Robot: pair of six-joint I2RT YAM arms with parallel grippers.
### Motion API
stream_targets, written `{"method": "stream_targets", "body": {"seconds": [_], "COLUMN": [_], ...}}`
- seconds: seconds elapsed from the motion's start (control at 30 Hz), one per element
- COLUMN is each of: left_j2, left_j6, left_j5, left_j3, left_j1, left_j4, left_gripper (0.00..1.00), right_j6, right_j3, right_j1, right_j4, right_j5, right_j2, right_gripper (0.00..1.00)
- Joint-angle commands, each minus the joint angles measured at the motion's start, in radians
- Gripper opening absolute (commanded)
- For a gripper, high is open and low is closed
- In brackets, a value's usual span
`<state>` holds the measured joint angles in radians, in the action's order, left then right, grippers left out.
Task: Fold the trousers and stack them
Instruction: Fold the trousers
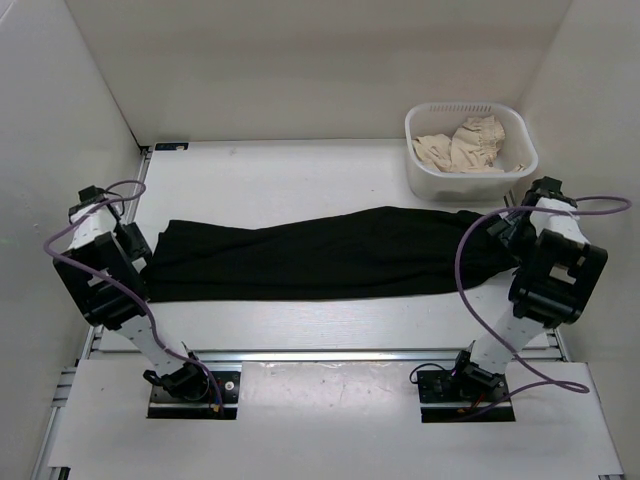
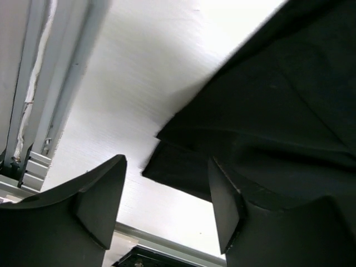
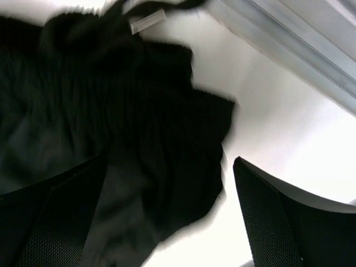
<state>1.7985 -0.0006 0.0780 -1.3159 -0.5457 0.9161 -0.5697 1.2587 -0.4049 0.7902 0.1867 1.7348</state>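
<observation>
Black soft fabric trousers [image 1: 320, 252] lie flat, left gripper [image 2: 167, 203] spread apart at their nine o'clock end, right gripper [image 3: 169, 192] likewise at three.

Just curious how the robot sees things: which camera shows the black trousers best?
The top external view: the trousers lie full length across the table. The left wrist view shows only one end, the right wrist view only the other.

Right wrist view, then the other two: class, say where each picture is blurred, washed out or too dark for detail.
Right wrist: the trousers have smeared, blurred edges, and the table is washed to white. Left wrist: the fingers are soft and dark; the table glares at top. Top external: sharp, evenly lit, but the trousers read as flat black.
</observation>
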Motion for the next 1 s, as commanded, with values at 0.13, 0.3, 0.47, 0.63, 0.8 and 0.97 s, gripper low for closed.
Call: {"method": "stream_targets", "body": {"seconds": [0.13,0.3,0.47,0.63,0.8,0.97], "left_j2": [-0.050,-0.001,0.024,0.033,0.033,0.042], "left_j6": [0.001,0.001,0.001,0.001,0.001,0.001], "left_j5": [-0.064,-0.006,0.042,0.074,0.074,0.086], "left_j3": [0.013,0.105,0.182,0.213,0.195,0.176], "left_j1": [0.095,0.121,0.179,0.243,0.253,0.262], "left_j4": [0.012,-0.054,-0.117,-0.144,-0.145,-0.145], "left_gripper": [0.72,0.72,0.72,0.72,0.72,0.72], "right_j6": [-0.035,-0.015,0.024,0.106,0.065,-0.100], "right_j3": [0.067,0.045,0.054,0.201,0.281,0.481], "right_j1": [0.047,0.058,0.078,0.306,0.814,1.193], "right_j4": [-0.074,-0.092,-0.069,0.019,0.107,0.175], "right_j5": [0.020,0.030,0.135,0.397,0.605,0.698], "right_j2": [0.193,0.183,0.106,-0.056,-0.061,0.132], "right_gripper": [0.80,0.05,0.00,0.00,0.00,0.00]}}
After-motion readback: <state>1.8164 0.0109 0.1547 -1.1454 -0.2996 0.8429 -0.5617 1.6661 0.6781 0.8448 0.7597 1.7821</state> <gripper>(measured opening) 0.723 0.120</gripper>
